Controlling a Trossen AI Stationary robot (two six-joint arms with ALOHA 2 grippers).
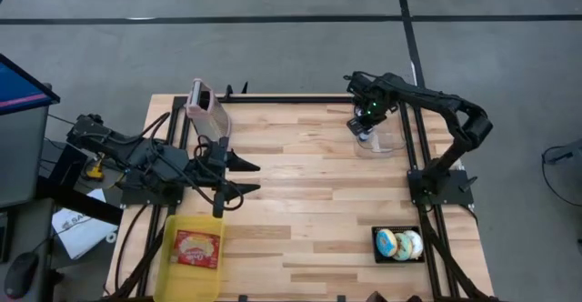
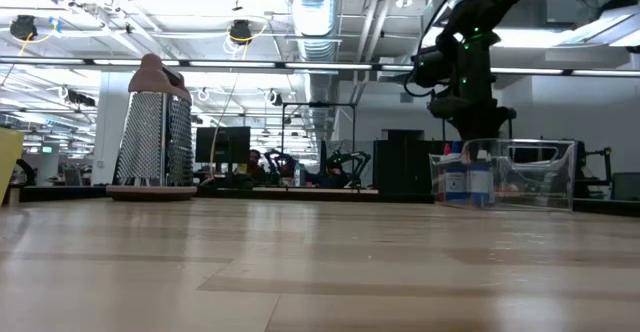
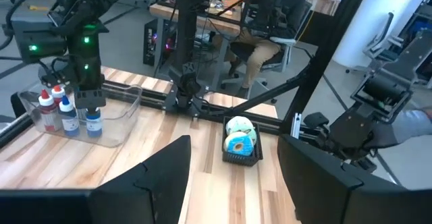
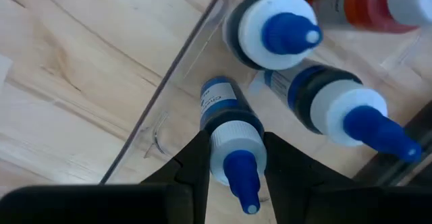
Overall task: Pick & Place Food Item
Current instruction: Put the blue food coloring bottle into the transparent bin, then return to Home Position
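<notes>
A clear plastic bin at the table's far right holds small dropper bottles, one with a red tip and three with blue tips. My right gripper points down into the bin, shut on one blue-tipped bottle. The other two blue-tipped bottles and a red one stand beside it. My left gripper hangs open above the table's left part, pointing level toward the right, with nothing between its fingers. My right gripper pinches the blue-tipped bottle at its white cap collar, one finger on each side. The fingers come from above, pointing down. The bottle stays upright below them inside the bin; whether its base rests on the bin's floor, I cannot tell.
A metal grater stands at the far left. A yellow tray with a packet lies at the near left. A black basket with iced round pastries sits at the near right. Bare wood lies across the table's middle.
</notes>
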